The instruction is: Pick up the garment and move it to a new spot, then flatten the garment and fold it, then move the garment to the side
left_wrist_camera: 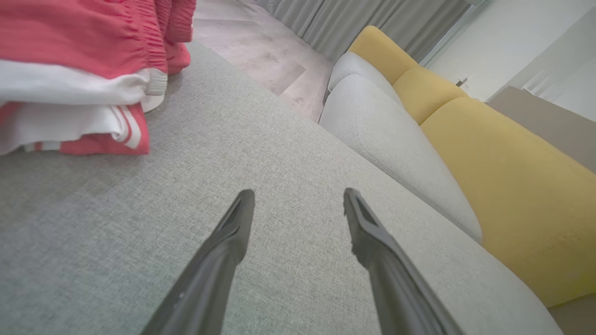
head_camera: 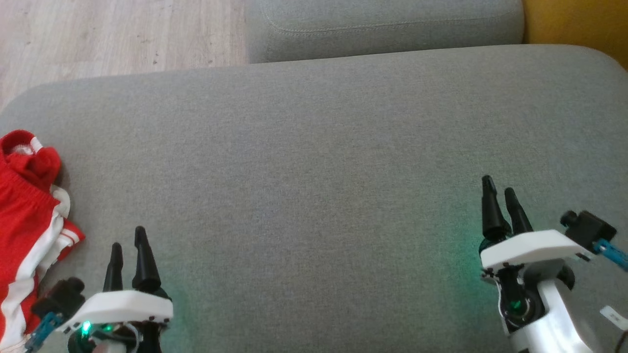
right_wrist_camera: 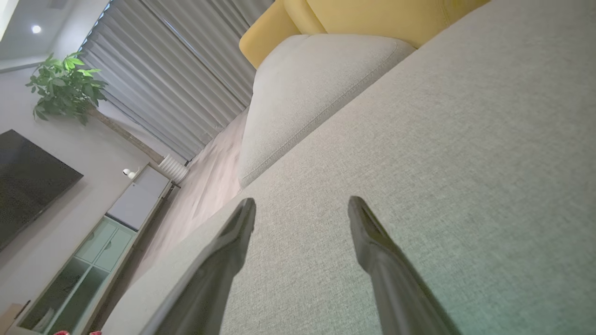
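The big gray sofa seat (head_camera: 314,162) fills most of the head view. A crumpled pile of red and white clothes (head_camera: 24,215) lies on it at the far left edge. The garment (head_camera: 59,230) seems to be the white part with red stripes low in that pile, but no letters show, so I cannot be sure. The left gripper (head_camera: 128,238) is just beside the pile and not touching it. Its two dark fingers are spread apart with nothing between them. The right gripper (head_camera: 498,185) is well apart on the other side, over bare gray cloth. Its fingers are spread and hold nothing too.
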`<state>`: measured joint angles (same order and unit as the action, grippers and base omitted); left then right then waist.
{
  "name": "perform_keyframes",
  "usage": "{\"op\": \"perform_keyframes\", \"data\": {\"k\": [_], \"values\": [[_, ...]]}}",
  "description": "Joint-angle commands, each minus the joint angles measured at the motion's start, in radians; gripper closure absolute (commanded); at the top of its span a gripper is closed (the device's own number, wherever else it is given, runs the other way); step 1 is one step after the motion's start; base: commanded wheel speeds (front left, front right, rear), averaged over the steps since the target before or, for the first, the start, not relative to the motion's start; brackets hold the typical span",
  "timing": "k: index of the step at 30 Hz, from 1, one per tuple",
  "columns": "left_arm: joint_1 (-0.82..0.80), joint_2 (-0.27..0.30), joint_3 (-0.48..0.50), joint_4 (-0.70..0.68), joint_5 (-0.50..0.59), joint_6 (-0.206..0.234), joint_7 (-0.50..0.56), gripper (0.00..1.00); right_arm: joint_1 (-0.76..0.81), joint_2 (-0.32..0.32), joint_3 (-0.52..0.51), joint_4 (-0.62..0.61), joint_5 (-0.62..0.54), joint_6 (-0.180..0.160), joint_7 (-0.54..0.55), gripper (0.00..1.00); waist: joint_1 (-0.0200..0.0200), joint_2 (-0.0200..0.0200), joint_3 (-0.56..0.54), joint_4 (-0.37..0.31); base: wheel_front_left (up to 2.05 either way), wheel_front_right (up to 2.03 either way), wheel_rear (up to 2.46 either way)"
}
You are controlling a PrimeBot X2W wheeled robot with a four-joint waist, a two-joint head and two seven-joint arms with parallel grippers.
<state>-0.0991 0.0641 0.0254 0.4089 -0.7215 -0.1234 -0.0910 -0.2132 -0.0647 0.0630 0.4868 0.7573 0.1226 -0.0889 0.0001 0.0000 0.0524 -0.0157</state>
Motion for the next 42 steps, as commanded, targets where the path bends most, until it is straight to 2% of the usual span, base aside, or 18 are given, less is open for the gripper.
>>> {"op": "perform_keyframes", "data": {"k": [1,25,42], "values": [[-0.051,0.025,0.008,-0.02,0.04,-0.004,-0.016,0.0,-0.058,-0.005,0.024,-0.024,-0.041,0.005,-0.017,0.0,-0.0001,0.0,-0.001,-0.002,0.0,0.0,0.0],[-0.095,0.033,-0.012,0.061,0.346,0.028,-0.087,0.0,-0.12,0.015,0.048,0.045,-0.413,0.006,-0.089,0.0,-0.0001,0.0,0.014,-0.015,0.0,0.0,0.0],[-0.164,0.037,0.028,0.113,0.517,0.034,-0.135,0.0,-0.204,0.016,0.044,0.103,-0.604,0.007,-0.137,0.0,-0.0001,0.0,0.029,-0.019,0.0,0.0,0.0]]}}
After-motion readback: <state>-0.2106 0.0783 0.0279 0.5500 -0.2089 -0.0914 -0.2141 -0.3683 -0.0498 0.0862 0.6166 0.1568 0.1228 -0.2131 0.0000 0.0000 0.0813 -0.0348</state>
